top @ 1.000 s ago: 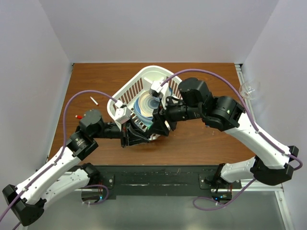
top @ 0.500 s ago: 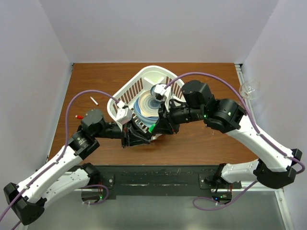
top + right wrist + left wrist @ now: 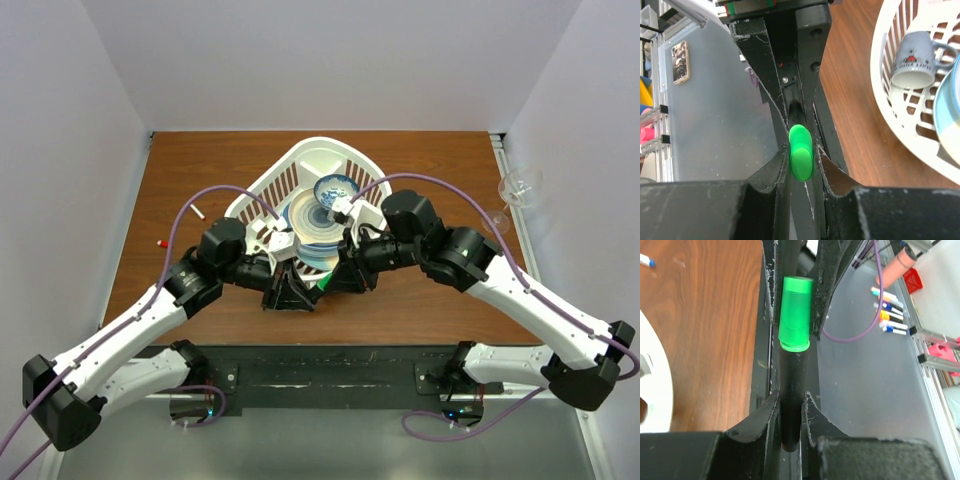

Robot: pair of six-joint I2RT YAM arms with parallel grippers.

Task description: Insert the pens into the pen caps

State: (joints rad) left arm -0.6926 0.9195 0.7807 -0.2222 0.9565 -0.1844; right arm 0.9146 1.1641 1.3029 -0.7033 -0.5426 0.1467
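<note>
Top external: end effectors (image 3: 290, 292) (image 3: 345, 278) meet nose-to-nose, pinching marker (image 3: 790, 405) and cap (image 3: 795, 312).

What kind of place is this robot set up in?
Probably a robotics lab test cell: a wooden table boxed in by plain white walls, with aluminium frame rails and a row of coloured markers just outside it.

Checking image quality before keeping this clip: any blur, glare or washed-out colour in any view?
Top external: evenly lit, sharp, no glare. Left wrist: green cap crisp, left gripper soft up close. Right wrist: the cap glows oversaturated, detail lost.
</note>
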